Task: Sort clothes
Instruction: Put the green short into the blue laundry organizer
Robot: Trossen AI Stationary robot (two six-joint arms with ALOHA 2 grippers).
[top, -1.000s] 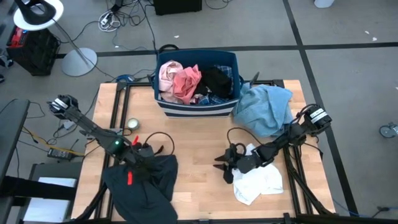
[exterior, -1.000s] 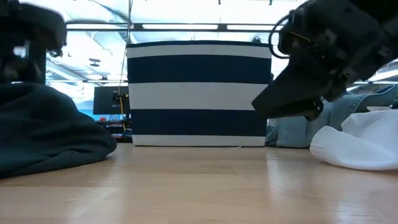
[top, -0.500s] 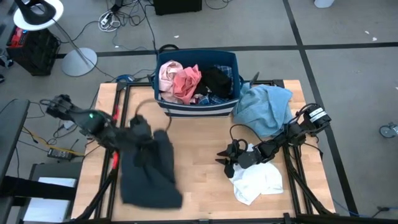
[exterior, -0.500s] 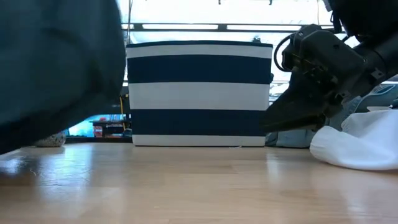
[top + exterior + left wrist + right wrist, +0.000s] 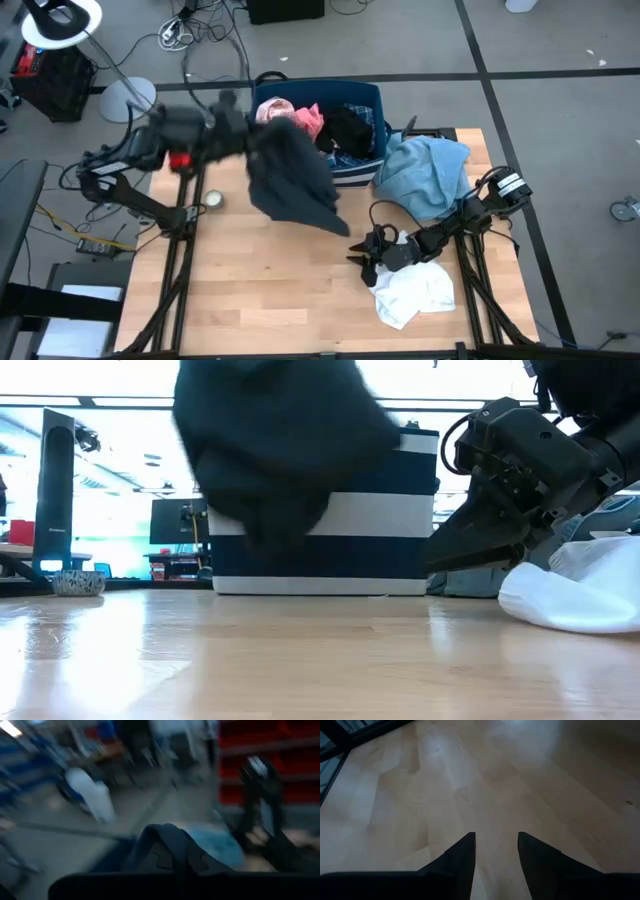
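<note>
My left gripper (image 5: pixel 243 138) is raised high over the table's far left, beside the navy striped bin (image 5: pixel 350 172), and is shut on a dark grey garment (image 5: pixel 295 180). That garment also shows in the low view (image 5: pixel 280 450), in front of the bin. My right gripper (image 5: pixel 360 262) sits low over the table at right, open and touching nothing (image 5: pixel 496 851). Its arm lies over a white garment (image 5: pixel 415 292) crumpled on the table. A light blue garment (image 5: pixel 425 175) lies heaped to the right of the bin. Pink, red and black clothes (image 5: pixel 300 128) fill the bin. My left gripper holds a bunched upper part of the dark grey garment (image 5: pixel 172 856) between its shut fingers, which point about level toward the table's right. The rest of the cloth trails away from the gripper toward the bin and hangs slack, clear of the table.
A small round object (image 5: pixel 212 199) sits on the table left of the bin. Bare wood (image 5: pixel 280 290) spreads across the near middle and left. Black frame rails (image 5: pixel 185 250) run along the table's left side. A lamp base (image 5: pixel 125 98) stands on the floor beyond.
My left gripper has risen fast from the table's near left and swung toward the far edge and the bin, tipping from pointing down to about level. The dark grey garment, which lay heaped on the table, is now lifted clear and swings in front of the bin.
</note>
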